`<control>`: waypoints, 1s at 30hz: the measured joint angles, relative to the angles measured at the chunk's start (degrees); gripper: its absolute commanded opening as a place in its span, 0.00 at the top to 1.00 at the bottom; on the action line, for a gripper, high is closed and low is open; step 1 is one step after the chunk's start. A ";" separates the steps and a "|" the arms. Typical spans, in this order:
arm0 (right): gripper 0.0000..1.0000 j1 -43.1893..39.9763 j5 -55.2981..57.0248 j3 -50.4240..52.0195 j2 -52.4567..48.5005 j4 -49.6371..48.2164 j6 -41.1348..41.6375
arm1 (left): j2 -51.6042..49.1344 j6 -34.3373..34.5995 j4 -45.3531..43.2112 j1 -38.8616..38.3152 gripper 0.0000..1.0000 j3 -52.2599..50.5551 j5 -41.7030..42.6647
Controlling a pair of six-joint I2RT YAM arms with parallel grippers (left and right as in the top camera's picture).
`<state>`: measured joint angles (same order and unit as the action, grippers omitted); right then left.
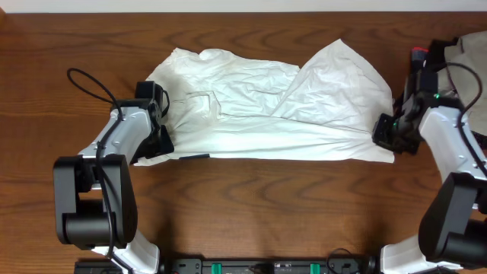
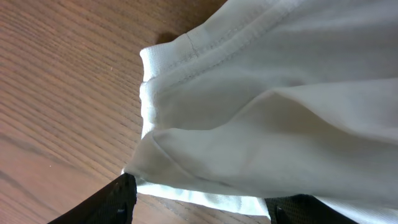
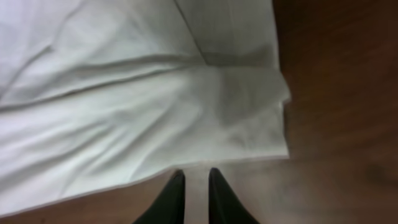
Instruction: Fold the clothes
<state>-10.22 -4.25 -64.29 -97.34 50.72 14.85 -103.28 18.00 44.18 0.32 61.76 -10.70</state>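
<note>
1. Brown wooden table (image 1: 251, 198) is filling the whole background, and its grain is running from side to side.
2. We are seeing the clothes (image 1: 266, 114), one wide white garment, lying wrinkled across the middle of the table between the two arms. Its right part is folding over in a slanted flap.
3. At the garment's left end, the left gripper (image 1: 161, 123) is standing released. In the left wrist view, its dark fingers (image 2: 121, 196) are wide apart and the stitched hem is passing between them.
4. At the garment's right end, the right gripper (image 3: 196, 177) is sitting at the lower edge of the cloth, near the corner. Its fingers are standing almost together with only a thin slit between them, and we cannot tell if they are pinching the hem.
5. Further out, a black cable (image 1: 87, 80) is looping over the table beside the left arm.
6. At the far right corner, a pale grey cloth (image 1: 468, 47) is showing only partly.
</note>
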 measured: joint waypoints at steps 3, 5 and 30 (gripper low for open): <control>0.87 0.00 -1.68 1.49 -0.09 -3.26 0.02 | 0.00 0.00 0.09 0.00 0.32 0.00 0.00; 0.88 0.00 -3.67 1.57 -0.09 -3.69 0.02 | 0.00 0.00 0.09 0.00 0.32 0.00 0.00; 0.85 3.91 -3.50 5.77 -0.09 -3.85 4.44 | 0.00 0.00 0.11 0.00 0.32 0.00 0.00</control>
<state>-6.31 -7.75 -58.52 -97.43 46.87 19.29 -103.28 18.00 44.29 0.32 61.76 -10.70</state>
